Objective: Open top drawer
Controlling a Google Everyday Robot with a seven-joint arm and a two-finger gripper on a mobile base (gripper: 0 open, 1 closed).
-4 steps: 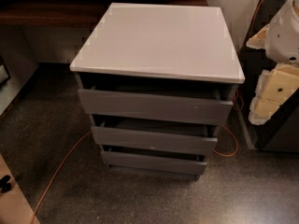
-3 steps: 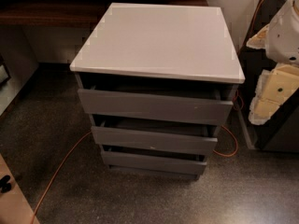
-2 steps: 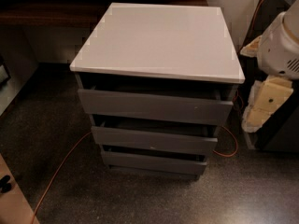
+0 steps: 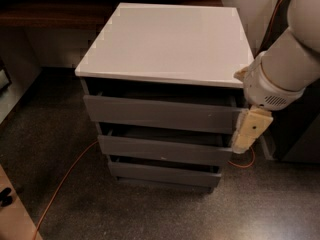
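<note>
The top drawer (image 4: 160, 113) is the uppermost of three dark grey drawers in a small cabinet with a white top (image 4: 170, 41). Its flat front has no handle, and a dark gap runs between it and the white top. It sits pulled out a little. My gripper (image 4: 243, 143) is cream-coloured and hangs from the white arm (image 4: 285, 64) at the right. It points down, right at the right end of the top drawer's front and overlapping its edge in the view.
Two lower grey drawers (image 4: 162, 150) sit beneath. An orange cable (image 4: 60, 184) runs over the dark speckled floor to the left and behind the cabinet's right side. A dark wooden bench (image 4: 45, 14) stands behind, and a dark unit (image 4: 300, 134) at the right.
The arm has swung in from the right edge of the view, leftwards and down, bringing the gripper to the right end of the top drawer. The drawers have not moved.
</note>
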